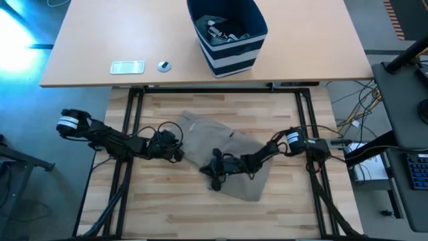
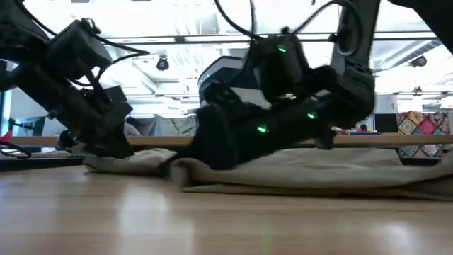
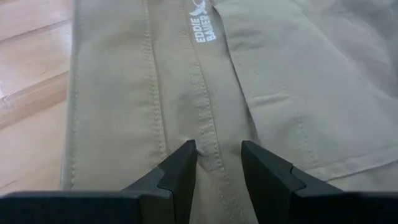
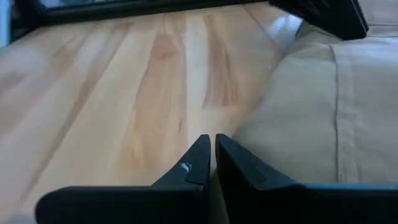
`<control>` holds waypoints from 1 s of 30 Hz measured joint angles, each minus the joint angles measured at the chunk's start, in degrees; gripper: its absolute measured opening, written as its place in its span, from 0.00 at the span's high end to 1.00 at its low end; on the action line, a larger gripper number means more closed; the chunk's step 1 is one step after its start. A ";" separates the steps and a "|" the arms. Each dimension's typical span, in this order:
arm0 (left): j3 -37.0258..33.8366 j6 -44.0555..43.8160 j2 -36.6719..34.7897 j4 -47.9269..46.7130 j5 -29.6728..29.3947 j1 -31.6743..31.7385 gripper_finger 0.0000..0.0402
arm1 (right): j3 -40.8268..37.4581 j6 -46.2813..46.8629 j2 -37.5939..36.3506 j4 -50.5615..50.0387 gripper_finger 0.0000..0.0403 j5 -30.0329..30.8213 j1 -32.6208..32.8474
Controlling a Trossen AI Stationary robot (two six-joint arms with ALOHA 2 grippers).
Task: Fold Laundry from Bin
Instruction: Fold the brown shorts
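Observation:
The beige garment lies spread and partly rumpled on the wooden table. My left gripper is at its left edge, open. In the left wrist view its fingers stand on either side of a stitched band below a white label. My right gripper is low at the garment's near-left edge, shut, its tips by the cloth border. The navy striped bin stands on the far desk with grey pieces inside. My left gripper slants down over the garment's stitched band, which runs flat between the open fingers; whether the tips touch the cloth cannot be told. My right gripper points nearly level at the garment's edge; whether it touches or pinches cloth cannot be told.
A small white flat device and a small round object lie on the far desk, left of the bin. Black frame bars run along the table's sides. Bare wood shows near the front edge.

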 joint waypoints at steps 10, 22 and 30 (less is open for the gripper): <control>-0.43 1.29 -4.84 -8.07 3.67 0.09 0.71 | 0.28 -1.85 -10.16 -18.50 0.96 -4.70 0.10; 22.41 14.44 -8.61 -31.42 14.10 -5.31 0.71 | -7.03 -5.75 -36.63 -47.71 0.86 -0.88 7.18; 38.09 15.51 2.19 -33.83 13.78 -14.46 0.71 | -7.80 18.25 -46.02 -81.33 0.65 6.68 24.19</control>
